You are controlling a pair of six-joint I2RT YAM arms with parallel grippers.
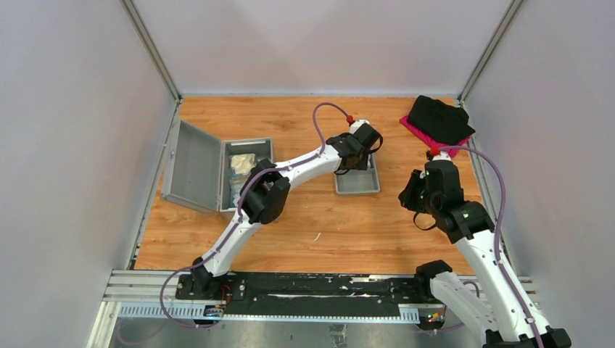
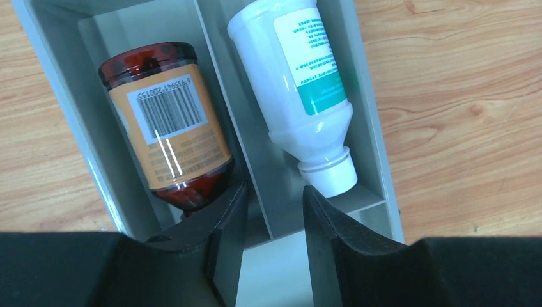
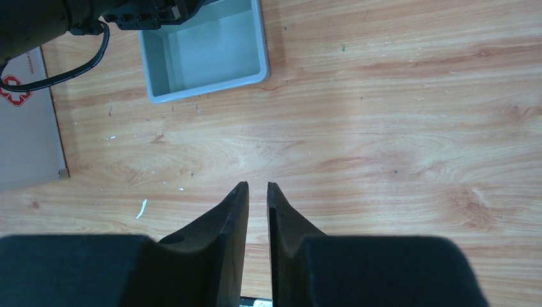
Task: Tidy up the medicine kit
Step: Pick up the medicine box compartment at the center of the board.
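Left claw (image 2: 271,192) open, nothing gripped, poised over grey tray (image 2: 70,96) divider; amber bottle (image 2: 166,128), white bottle (image 2: 294,70) lying either side. Right claw (image 3: 257,187) nearly closed, slim gap, empty, above counter (image 3: 383,128). Medicine kit (image 1: 192,165) at counter's left, lid open.

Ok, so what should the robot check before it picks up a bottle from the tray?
1. Case lid open: ok.
2. Left gripper open and empty: ok.
3. Left gripper lined up on one bottle: not ok; it sits over the tray divider, between the brown bottle and the white bottle.
4. Brown bottle's cap on: cannot tell; a finger hides it.
5. Right gripper out of the way: ok; empty, over bare table.
6. Room in the case: cannot tell; the left arm covers part.
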